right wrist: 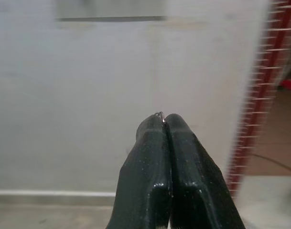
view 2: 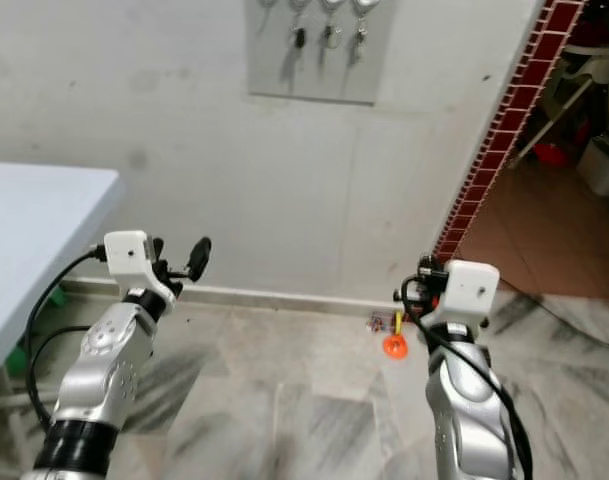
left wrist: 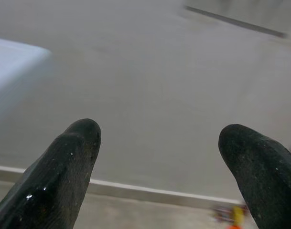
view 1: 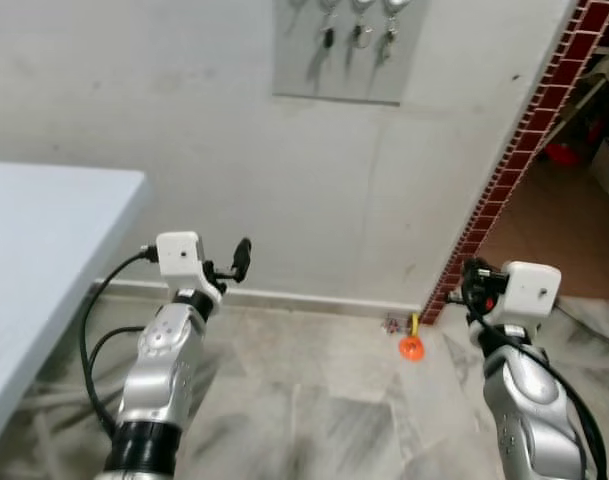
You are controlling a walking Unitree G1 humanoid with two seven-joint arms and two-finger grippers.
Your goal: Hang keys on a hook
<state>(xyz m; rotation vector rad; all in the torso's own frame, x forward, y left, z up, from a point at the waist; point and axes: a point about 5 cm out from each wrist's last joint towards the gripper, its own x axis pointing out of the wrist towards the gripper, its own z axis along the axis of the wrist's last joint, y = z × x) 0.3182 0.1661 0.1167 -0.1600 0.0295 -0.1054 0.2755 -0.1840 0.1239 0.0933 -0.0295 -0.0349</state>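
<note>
My right gripper has its fingers pressed flat together, and a tiny glint of metal, a bit of wire or ring, pokes out right at the tips. Honestly that's all I can see of it, too small to say which way it runs or whether it's really the keys. That claw sits low, well below the grey hook board on the wall and off to the right of it.

The board already carries three sets of keys, all hanging straight down, long axis vertical, side by side near its top edge.

My left gripper is spread wide and holds nothing; it's also well below the board, off to its left, pointing at bare wall.

Other stuff: a white table far left of the board, a red brick-pattern edge running down to its right with a doorway past it, and a small orange thing on the marble floor by the skirting, below and right of the board. Between my claws and the board it's just plain wall.
</note>
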